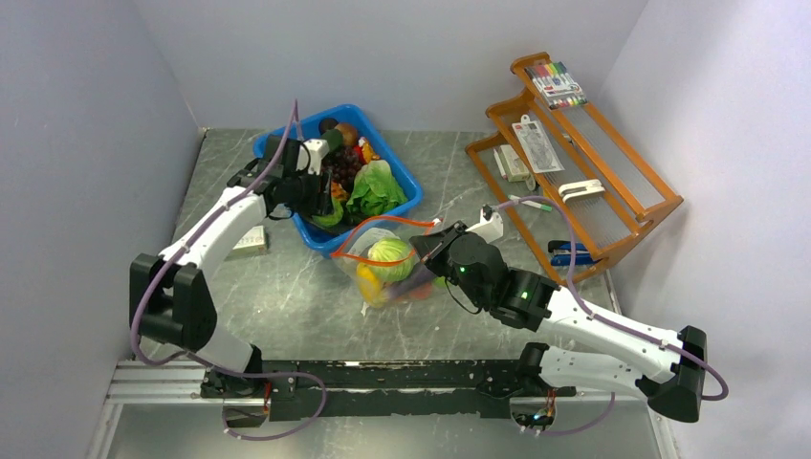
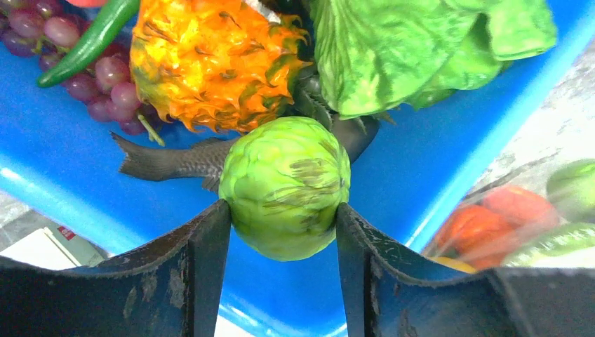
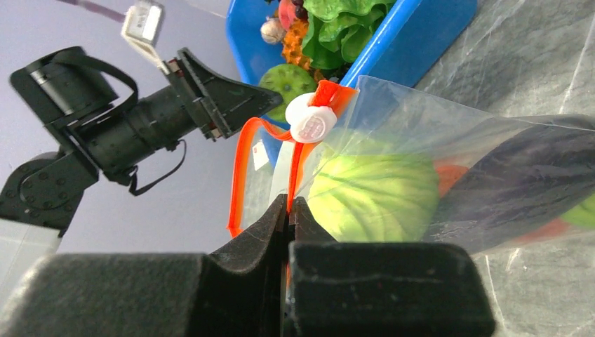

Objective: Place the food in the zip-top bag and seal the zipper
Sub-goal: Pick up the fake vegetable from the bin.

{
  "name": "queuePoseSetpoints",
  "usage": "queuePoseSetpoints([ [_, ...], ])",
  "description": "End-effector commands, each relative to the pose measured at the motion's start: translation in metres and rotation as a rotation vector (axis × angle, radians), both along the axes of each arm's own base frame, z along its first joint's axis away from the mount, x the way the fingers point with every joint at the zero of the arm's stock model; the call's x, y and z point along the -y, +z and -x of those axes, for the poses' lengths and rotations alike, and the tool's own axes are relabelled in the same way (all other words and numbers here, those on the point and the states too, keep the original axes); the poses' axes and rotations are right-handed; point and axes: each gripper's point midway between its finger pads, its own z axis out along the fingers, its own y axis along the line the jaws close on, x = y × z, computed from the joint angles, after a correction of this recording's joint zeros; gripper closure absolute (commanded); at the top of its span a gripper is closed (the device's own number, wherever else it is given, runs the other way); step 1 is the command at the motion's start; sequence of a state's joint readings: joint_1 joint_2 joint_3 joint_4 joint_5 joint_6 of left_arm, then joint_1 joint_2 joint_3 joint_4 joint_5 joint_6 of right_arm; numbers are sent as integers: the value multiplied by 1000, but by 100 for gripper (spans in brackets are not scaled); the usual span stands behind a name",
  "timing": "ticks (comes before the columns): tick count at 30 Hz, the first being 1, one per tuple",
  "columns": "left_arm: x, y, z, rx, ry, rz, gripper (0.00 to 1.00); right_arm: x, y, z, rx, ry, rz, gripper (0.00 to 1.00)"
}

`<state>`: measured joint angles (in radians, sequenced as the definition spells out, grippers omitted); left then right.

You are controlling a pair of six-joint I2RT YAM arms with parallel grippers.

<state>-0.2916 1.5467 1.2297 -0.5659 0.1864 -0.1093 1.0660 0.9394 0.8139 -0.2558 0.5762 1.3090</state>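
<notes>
Left gripper (image 2: 284, 217) is reaching into the blue plastic bin (image 1: 394, 156) at the far left-centre of the grey marbled table (image 1: 287, 296). Its two dark fingers (image 2: 207, 260) are pinching a green scaly toy ball (image 2: 284, 186), one pad on each side. The ball is sitting clear of the bin floor in the left wrist view.

Behind the ball in the bin:
- an orange-yellow toy pineapple (image 2: 210, 63)
- a bunch of purple toy grapes (image 2: 77, 63), with a slim green toy chilli (image 2: 91, 38) lying across it
- a floppy green lettuce leaf (image 2: 393, 49)
- a dark grey toy fish (image 2: 175, 160), lying under the ball

The clear floppy zip-top bag (image 1: 387, 263) is lying on the table just in front of the bin's near corner, touching or nearly touching it. Its mouth is facing the bin.

Inside the bag:
- a green cabbage-like ball (image 3: 379, 189)
- a purple toy eggplant (image 3: 519, 175)
- a yellow piece (image 1: 371, 284)
- orange-red pieces, partly hidden behind the film

Right gripper (image 3: 289, 207) is holding the bag's mouth edge. Its fingers are pressed together on the red-orange zipper strip (image 3: 237, 182) where one run of it passes between the pads. The rest of the strip is bowing outward in a loop, so the mouth is gaping open and unsealed. A white round slider (image 3: 312, 121) is sitting at the top end of the strip, beside the bin wall.

A wooden slatted rack (image 1: 574, 163) holding markers and small tools is standing at the far right, well apart from the bag.
</notes>
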Motion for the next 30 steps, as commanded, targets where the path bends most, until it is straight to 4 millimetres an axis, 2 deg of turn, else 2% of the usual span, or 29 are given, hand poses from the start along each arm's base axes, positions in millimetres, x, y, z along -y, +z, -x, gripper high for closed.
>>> queuePoseSetpoints([
  [1,3,34,4,71,5,50,63,6,5,-4,15,-41,-24,100],
  [11,12,88,23,181,-11,175,64,3,3,-4,8,-34,-19,100],
  [17,26,126,43,244,-88,283,65,2,3,-4,8,-33,-21,100],
  [24,50,175,76,327,-246,459,65,1,0,-4,1,-31,-19,100],
  [30,69,195,107,304,-393,602,66,0,3,-6,11,-35,-18,100],
])
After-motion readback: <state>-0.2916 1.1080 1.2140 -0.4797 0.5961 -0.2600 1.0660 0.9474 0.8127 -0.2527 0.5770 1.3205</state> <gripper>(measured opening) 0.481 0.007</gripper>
